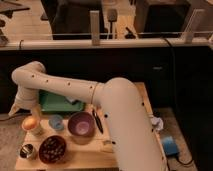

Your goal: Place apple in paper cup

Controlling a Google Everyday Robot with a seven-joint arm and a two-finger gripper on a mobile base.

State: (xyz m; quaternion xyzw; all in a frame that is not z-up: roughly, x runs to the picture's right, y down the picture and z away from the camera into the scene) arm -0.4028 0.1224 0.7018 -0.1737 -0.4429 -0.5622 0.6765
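Wooden bench [75, 161], light tabletop, crowded on its left half. Behind the back edge is a black partition [150, 70] with a pale rail [125, 42] along its top. Past that I see dark furniture and a lighter floor, too blurry to name. Grey floor at the bench's right edge, with a blue object [169, 145] and a crumpled white thing [156, 124].

The arm [120, 115] comes up from the front right, runs left over the bench, bends at the left edge and drops. The gripper [20, 109] hangs at the left edge, just above and left of the paper cup [35, 131]. I cannot tell whether it is open or closed, or whether it touches anything.

The apple [30, 122] sits in the paper cup's mouth with its orange-yellow top above the rim. The cup is upright near the left edge, about mid-depth.

- light-blue cup [56, 121]: just right of the paper cup
- purple bowl [81, 124]: mid bench, right of the blue cup
- dark utensil [97, 122]: lying flat between the purple bowl and the arm
- green tray [55, 104]: toward the back edge, partly under the arm
- metal cup [27, 150]: front left corner
- red bowl [52, 148]: dark contents, at the front edge, beside the metal cup
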